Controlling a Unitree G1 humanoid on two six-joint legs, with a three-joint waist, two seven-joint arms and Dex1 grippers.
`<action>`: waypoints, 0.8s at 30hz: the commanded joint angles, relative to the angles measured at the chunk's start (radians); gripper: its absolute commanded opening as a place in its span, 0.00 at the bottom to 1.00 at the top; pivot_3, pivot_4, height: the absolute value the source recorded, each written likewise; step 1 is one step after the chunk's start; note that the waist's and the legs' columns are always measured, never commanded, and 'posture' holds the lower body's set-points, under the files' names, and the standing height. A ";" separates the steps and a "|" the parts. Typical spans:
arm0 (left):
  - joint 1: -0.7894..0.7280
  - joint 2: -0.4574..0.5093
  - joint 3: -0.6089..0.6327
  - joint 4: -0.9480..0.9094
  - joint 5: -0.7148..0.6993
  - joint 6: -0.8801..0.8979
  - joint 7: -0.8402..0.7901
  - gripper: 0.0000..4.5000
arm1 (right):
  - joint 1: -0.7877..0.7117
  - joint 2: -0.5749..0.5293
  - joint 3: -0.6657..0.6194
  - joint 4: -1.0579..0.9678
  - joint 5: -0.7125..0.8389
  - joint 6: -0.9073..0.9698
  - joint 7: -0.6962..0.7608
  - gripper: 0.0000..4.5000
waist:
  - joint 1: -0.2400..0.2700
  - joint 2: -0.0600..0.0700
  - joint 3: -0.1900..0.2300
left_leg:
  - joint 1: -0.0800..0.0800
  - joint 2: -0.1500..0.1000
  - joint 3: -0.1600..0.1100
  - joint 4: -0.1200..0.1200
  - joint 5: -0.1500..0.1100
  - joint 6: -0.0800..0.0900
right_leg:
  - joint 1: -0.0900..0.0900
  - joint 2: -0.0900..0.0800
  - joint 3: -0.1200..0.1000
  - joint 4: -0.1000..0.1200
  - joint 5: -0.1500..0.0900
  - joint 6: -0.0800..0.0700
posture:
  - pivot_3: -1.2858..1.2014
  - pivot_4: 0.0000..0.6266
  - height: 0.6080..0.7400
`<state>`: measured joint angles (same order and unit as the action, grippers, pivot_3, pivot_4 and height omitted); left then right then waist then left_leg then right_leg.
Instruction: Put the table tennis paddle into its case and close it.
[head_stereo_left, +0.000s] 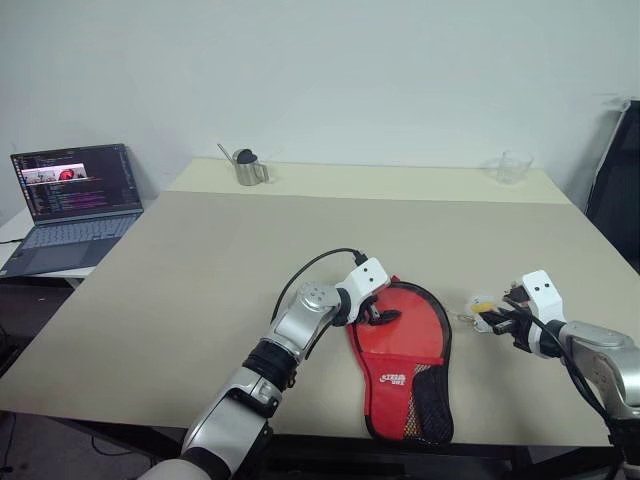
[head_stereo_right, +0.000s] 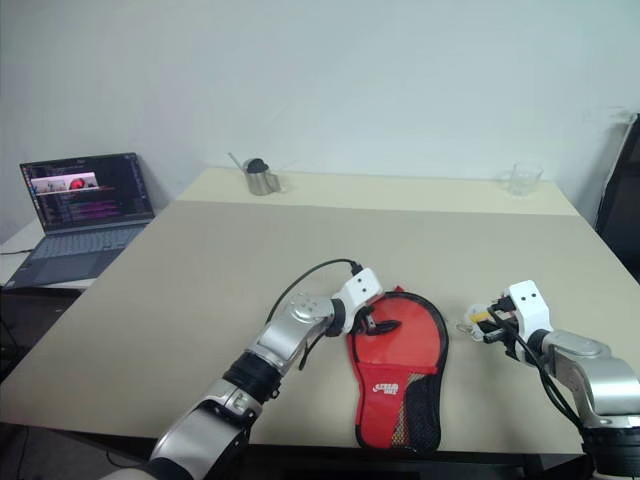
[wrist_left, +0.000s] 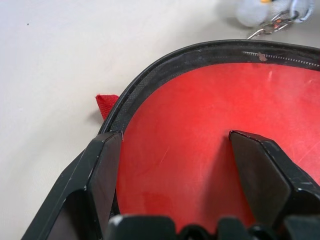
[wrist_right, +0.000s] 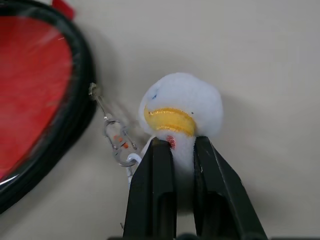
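One case lies flat on the bench, the paddle hidden. The left gripper rests on its red panel, fingers apart. The right gripper pinches its white charm. One metal cup, one glass and one laptop sit beyond.

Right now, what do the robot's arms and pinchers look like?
Both arms are shiny silver metal with black bands at the joints. A white boxy block sits at each wrist, and a thin black cable loops to it. The left gripper and right gripper each have two flat black fingers with angled tips.
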<state>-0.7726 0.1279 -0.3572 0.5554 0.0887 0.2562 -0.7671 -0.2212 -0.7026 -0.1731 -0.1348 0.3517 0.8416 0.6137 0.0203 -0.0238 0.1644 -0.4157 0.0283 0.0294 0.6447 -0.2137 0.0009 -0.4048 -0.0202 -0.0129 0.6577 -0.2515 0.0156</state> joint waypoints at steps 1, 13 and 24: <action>0.054 0.023 -0.072 0.101 0.073 0.055 -0.010 0.83 | 0.021 -0.029 -0.017 -0.052 0.015 -0.035 0.041 0.01 | -0.001 -0.001 -0.001 | 0.000 0.000 0.000 0.000 0.000 0.000 | 0.000 0.000 0.000 0.000 0.000 0.000 | 0.52 0.24 1.00; 0.061 0.025 -0.080 0.096 0.084 0.062 -0.008 0.83 | 0.112 -0.089 0.017 -0.108 0.030 -0.060 0.156 0.01 | -0.002 -0.001 -0.005 | 0.000 0.000 0.000 -0.001 0.000 0.000 | 0.000 0.000 0.000 -0.001 0.000 -0.001 | 0.52 0.24 1.00; 0.066 0.024 -0.088 0.097 0.098 0.061 -0.013 0.83 | 0.208 -0.133 0.023 -0.179 0.054 -0.073 0.244 0.01 | -0.003 -0.003 -0.009 | 0.001 0.000 0.000 -0.001 0.000 0.000 | 0.000 0.000 0.000 -0.001 -0.001 -0.001 | 0.52 0.24 1.00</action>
<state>-0.7723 0.1297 -0.3637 0.5579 0.1117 0.2562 -0.7699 -0.0240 -0.8159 -0.1430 -0.2786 0.3844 0.7799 0.8291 0.0169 -0.0268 0.1553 -0.4150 0.0289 0.0291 0.6441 -0.2139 0.0007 -0.4046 -0.0201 -0.0133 0.6570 -0.2524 0.0144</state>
